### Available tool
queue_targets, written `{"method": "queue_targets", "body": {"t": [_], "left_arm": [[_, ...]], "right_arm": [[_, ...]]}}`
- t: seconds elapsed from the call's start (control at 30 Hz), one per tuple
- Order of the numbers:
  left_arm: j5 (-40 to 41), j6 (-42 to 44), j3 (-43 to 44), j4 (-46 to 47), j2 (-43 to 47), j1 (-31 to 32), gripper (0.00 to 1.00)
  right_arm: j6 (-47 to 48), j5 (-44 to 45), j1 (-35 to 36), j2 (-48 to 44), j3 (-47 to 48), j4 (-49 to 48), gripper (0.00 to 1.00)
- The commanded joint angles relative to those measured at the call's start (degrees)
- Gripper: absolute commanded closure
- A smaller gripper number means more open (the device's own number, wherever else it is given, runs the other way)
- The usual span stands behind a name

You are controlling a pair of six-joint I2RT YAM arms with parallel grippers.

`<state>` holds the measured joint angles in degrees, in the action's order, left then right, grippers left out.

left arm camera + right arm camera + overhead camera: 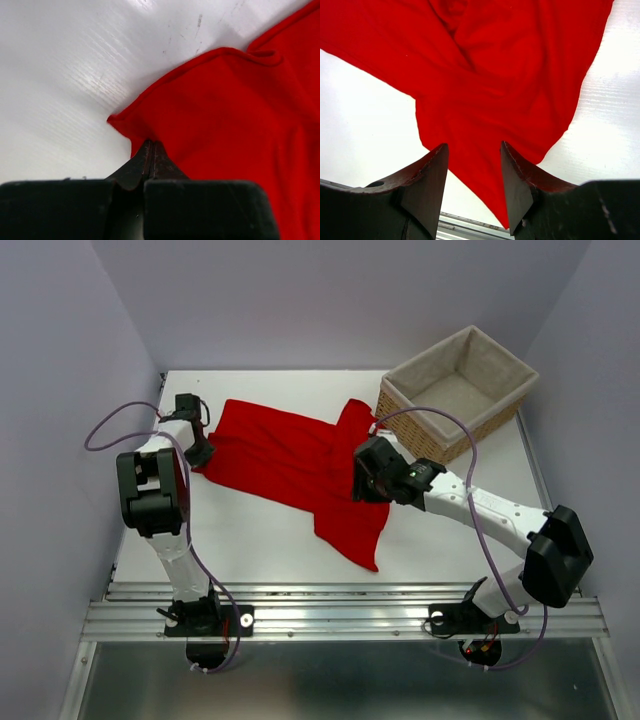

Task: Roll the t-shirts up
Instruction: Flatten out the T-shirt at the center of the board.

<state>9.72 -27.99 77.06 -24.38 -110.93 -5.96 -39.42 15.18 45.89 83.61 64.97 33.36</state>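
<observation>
Left end effector (151,155) clamped on t-shirt (290,465) corner, left of frame, likely to start the roll; right end effector (474,172) jaws apart over cloth.

Brightly, evenly lit tabletop scene with faint shadows.
Overhead light streaks white glare across the table (85,80) in both wrist views; the left gripper (151,147) looms dark and soft-focused close up.
</observation>
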Motion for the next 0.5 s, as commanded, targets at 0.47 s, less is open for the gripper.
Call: {"method": "queue_targets", "body": {"t": [0.47], "left_arm": [[1.45,3.47,0.20,-5.33,15.04,0.51,1.00]], "right_arm": [[-13.21,-0.96,14.37,-4.07,-12.66,1.17,0.23]]}}
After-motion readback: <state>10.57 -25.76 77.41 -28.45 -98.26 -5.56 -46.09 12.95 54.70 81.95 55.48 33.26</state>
